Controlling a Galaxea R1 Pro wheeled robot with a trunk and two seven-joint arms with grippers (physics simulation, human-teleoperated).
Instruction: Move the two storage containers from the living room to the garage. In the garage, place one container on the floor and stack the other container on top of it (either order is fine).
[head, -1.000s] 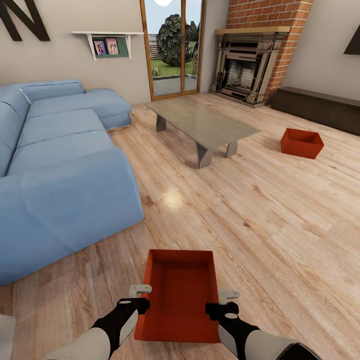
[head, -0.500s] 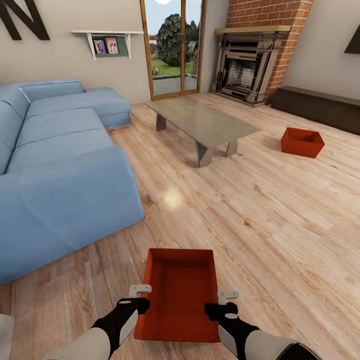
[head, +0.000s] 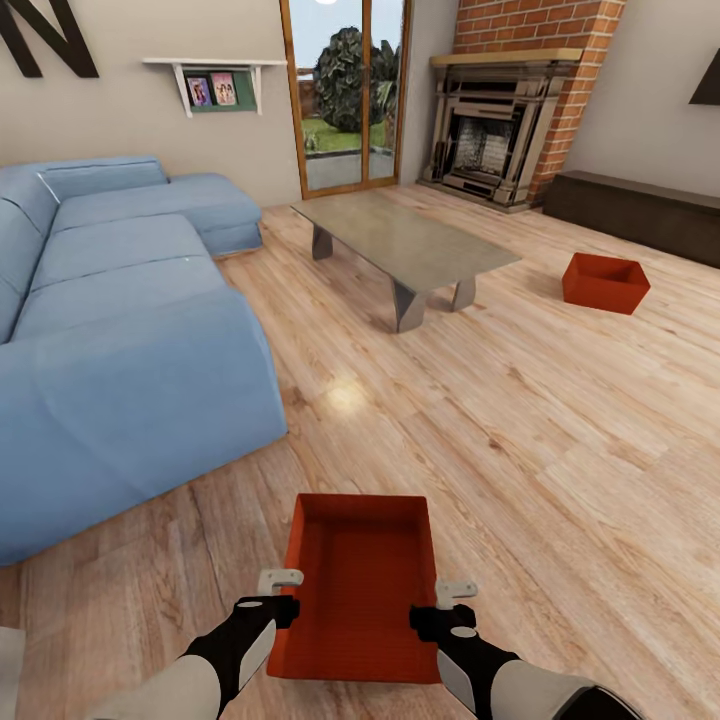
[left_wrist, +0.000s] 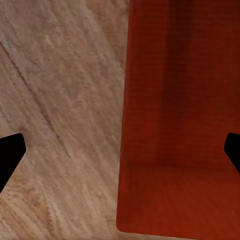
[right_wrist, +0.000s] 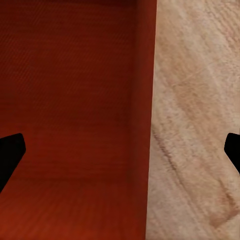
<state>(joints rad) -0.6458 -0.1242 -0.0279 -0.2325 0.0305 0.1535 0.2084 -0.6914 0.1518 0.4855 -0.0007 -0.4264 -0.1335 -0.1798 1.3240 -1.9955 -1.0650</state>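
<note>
Both forearms are smooth pale grey shells that narrow toward the wrists, where glossy black housings take over, the left arm (head: 215, 655) showing a slanted seam between the grey and the black. Each black wrist ends in a small light grey, blocky piece with rounded corners, one on the left gripper (head: 281, 578) and a matching one on the right gripper (head: 456, 590). Seen from the wrist cameras, the fingertips (left_wrist: 10, 156) are plain matt black wedges with blunt angled ends, without any markings, and those on the right (right_wrist: 11, 152) look the same.
</note>
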